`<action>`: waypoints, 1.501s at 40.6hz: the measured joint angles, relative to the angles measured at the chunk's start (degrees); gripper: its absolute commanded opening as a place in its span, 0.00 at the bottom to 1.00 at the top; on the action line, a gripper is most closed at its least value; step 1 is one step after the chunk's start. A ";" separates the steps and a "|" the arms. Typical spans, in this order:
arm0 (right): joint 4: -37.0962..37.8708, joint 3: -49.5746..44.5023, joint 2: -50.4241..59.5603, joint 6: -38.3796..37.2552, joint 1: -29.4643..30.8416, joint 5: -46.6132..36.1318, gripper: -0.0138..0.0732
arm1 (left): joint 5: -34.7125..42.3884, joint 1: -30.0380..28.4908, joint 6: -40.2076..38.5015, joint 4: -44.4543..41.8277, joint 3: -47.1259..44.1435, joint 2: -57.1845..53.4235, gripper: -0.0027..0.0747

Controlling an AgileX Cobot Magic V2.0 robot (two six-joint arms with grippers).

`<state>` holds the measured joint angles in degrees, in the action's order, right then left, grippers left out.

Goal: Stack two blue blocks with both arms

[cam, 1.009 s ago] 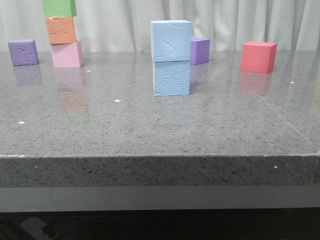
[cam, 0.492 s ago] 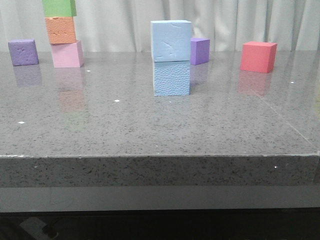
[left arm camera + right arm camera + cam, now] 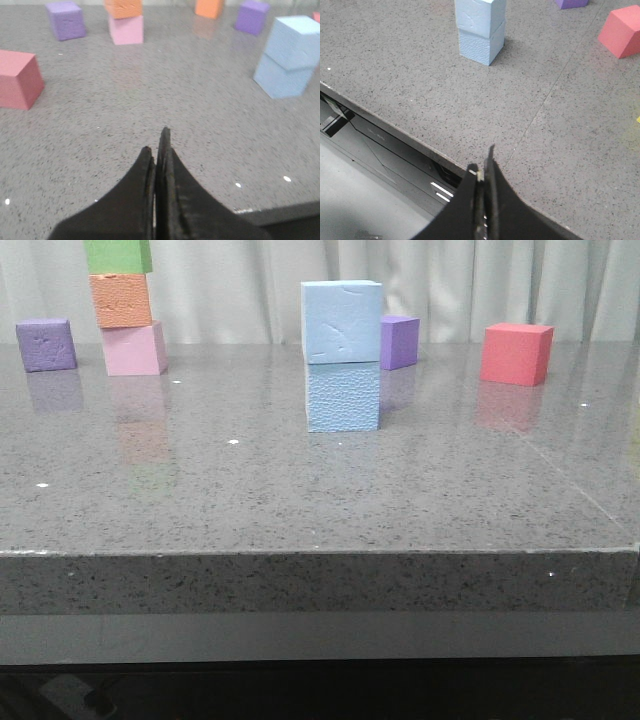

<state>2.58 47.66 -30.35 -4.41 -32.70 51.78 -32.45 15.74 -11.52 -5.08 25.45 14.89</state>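
Note:
The two pale blue blocks stand stacked near the middle of the grey table: the upper blue block [image 3: 342, 321] sits on the lower blue block [image 3: 343, 396]. The stack also shows in the left wrist view [image 3: 292, 55] and in the right wrist view [image 3: 481, 29]. My left gripper [image 3: 157, 145] is shut and empty, well above the table's front part, far from the stack. My right gripper [image 3: 483, 165] is shut and empty, above the table's front edge. Neither arm shows in the front view.
A tower of pink [image 3: 134, 349], orange [image 3: 121, 300] and green [image 3: 118, 255] cubes stands at the back left beside a purple cube [image 3: 46, 345]. Another purple cube [image 3: 399, 341] is behind the stack. A red cube [image 3: 516, 353] sits back right. A pink-red block [image 3: 17, 79] lies nearer.

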 measured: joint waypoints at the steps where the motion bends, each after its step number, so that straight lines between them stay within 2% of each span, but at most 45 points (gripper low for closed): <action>1: 0.00 0.00 0.00 0.00 0.00 0.00 0.02 | 0.99 -1.13 0.00 1.09 -1.84 -1.44 0.01; 7: 0.00 0.00 0.00 0.00 0.00 0.00 0.02 | 8.48 -4.84 0.00 6.37 -11.22 -7.88 0.01; 22: -0.10 0.00 0.00 0.00 0.00 0.00 0.02 | 24.12 -5.34 0.00 9.02 -25.83 -15.18 0.01; 30: -0.10 0.00 0.00 0.00 0.00 0.00 0.02 | 26.72 -5.79 0.00 8.59 -25.86 -15.18 0.01; 43: -0.10 0.00 0.00 0.00 0.00 0.03 0.02 | 26.88 -5.92 0.33 8.33 -25.86 -15.18 0.01; 51: -0.10 0.00 0.00 0.00 0.00 0.03 0.02 | 27.37 -8.40 7.31 8.21 -25.86 -15.18 0.01; 61: -0.10 0.00 0.00 0.00 0.00 0.03 0.02 | 28.89 -10.39 8.77 8.09 -25.86 -15.18 0.01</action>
<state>2.48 47.66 -30.35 -4.41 -32.70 51.81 -3.56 5.35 -2.75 3.01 -0.41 -0.29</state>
